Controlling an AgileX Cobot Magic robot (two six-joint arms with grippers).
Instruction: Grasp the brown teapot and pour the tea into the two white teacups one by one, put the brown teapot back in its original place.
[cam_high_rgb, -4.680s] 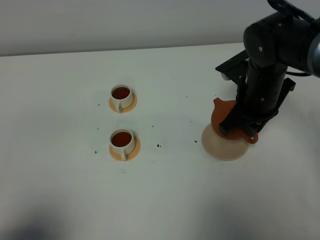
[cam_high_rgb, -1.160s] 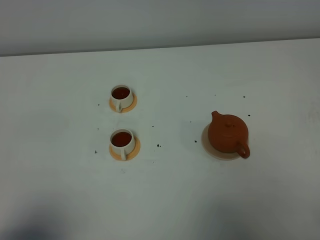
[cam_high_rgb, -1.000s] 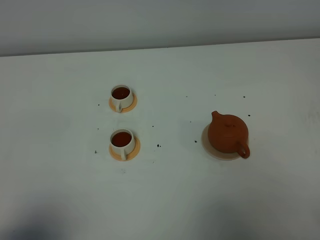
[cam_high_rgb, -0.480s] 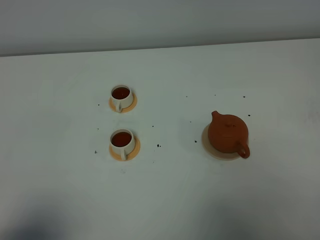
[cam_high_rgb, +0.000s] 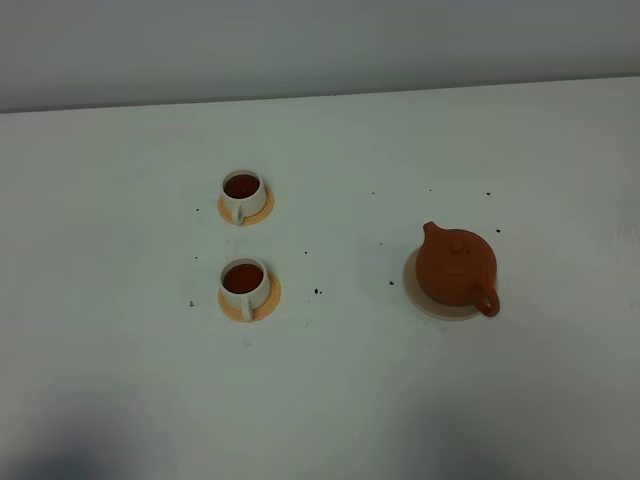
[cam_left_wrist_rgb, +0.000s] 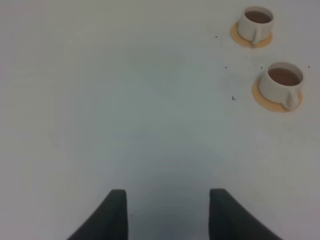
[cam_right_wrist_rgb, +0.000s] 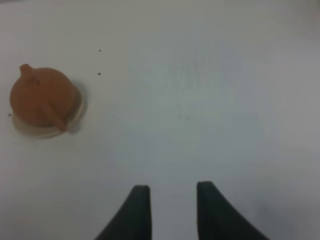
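The brown teapot (cam_high_rgb: 457, 267) stands upright on the pale beige coaster (cam_high_rgb: 412, 291) at the right of the table; it also shows in the right wrist view (cam_right_wrist_rgb: 41, 96) on the coaster (cam_right_wrist_rgb: 31, 130). Two white teacups, the far one (cam_high_rgb: 243, 192) and the near one (cam_high_rgb: 244, 282), each hold dark tea and sit on small orange discs; they also show in the left wrist view (cam_left_wrist_rgb: 257, 22) (cam_left_wrist_rgb: 281, 84). My left gripper (cam_left_wrist_rgb: 167, 207) is open and empty, far from the cups. My right gripper (cam_right_wrist_rgb: 169, 200) is open and empty, well away from the teapot. Neither arm shows in the exterior high view.
Small dark specks (cam_high_rgb: 317, 292) lie scattered on the white table (cam_high_rgb: 330, 390) between the cups and the teapot. The table's far edge meets a grey wall (cam_high_rgb: 320, 40).
Since 4.7 s ago the right arm has let go of the teapot and drawn out of the exterior high view. Nothing has moved in the last second.
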